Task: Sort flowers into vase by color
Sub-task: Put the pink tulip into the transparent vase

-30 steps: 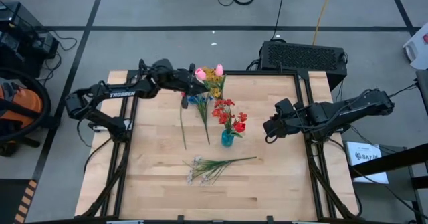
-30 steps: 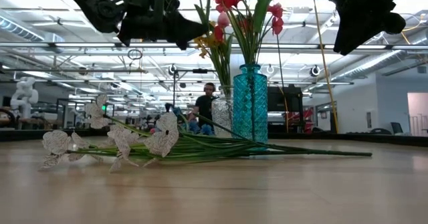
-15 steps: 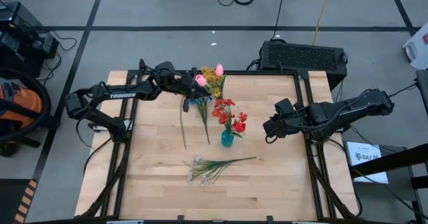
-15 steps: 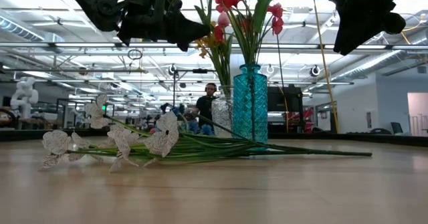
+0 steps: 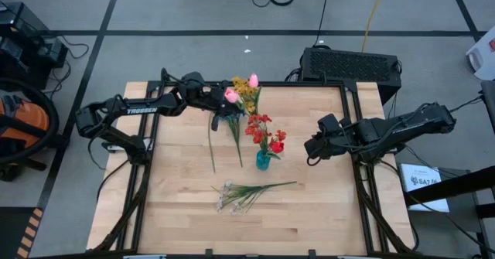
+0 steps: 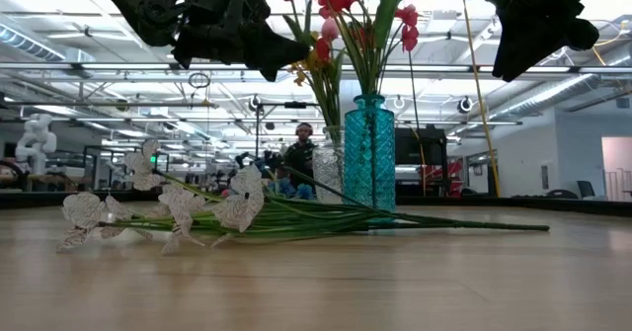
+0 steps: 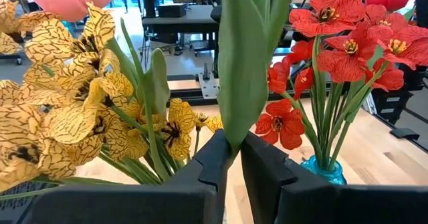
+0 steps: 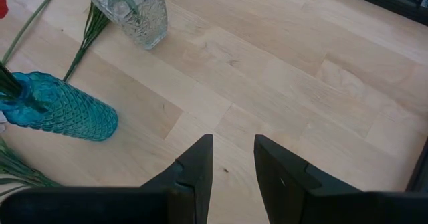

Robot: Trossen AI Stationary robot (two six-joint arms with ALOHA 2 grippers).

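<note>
My left gripper [image 5: 219, 103] is shut on a pink tulip [image 5: 230, 95] beside the clear vase [image 6: 331, 173], which holds yellow sprays [image 5: 246, 89] and another pink tulip [image 5: 253, 80]. The blue vase [image 5: 263, 160] stands near the table's middle with red flowers [image 5: 265, 131] in it. A white spray [image 5: 247, 193] lies flat near the near edge. A blue spray [image 5: 232, 120] and a bare green stem [image 5: 210, 143] lie flat left of the blue vase. My right gripper [image 5: 309, 147] hangs open above the table's right side. My left gripper pinches the pink tulip's broad green leaf [image 7: 235, 110] between its two fingers [image 7: 214, 160]. The fingers come level from the table's left. The tulip stands upright, its bloom above the fingers; its lower end is hidden by the gripper.
A black box [image 5: 352, 64] sits behind the table's far right edge. Bare wood [image 5: 325, 205] lies to the right of the blue vase and along the near edge. In the low view a person [image 6: 299, 158] shows far off in the room.
My left gripper has carried the pink tulip a little toward the table's near edge, staying shut on it. The right arm and the flowers on the table have kept still.
</note>
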